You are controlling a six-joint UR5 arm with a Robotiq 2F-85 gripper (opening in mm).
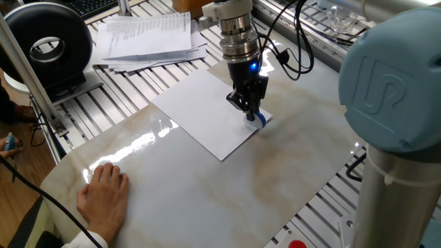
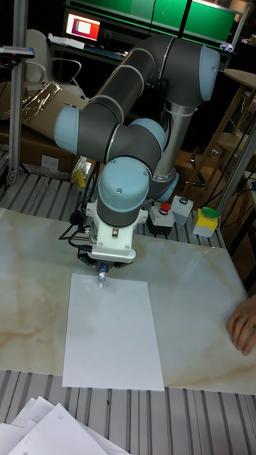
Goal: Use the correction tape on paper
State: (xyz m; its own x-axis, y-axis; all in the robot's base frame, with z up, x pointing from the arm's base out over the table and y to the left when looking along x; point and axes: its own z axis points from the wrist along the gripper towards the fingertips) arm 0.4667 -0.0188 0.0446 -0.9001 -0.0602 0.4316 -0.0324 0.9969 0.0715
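A plain white sheet of paper (image 1: 203,110) (image 2: 114,333) lies flat on the marble tabletop. My gripper (image 1: 251,110) (image 2: 101,272) points down at a slant over the sheet's right edge, shut on the small blue and clear correction tape (image 1: 258,121) (image 2: 102,277). The tape's tip rests on the paper at that edge. In the tall fixed view the arm's wrist hides most of the fingers, and only the blue tip of the tape shows at the sheet's far edge, a little left of its middle.
A stack of printed papers (image 1: 148,38) lies at the back left beside a black round device (image 1: 45,45). A person's hand (image 1: 103,200) (image 2: 244,323) rests on the marble table (image 1: 275,172). Button boxes (image 2: 181,213) stand beside the arm's base.
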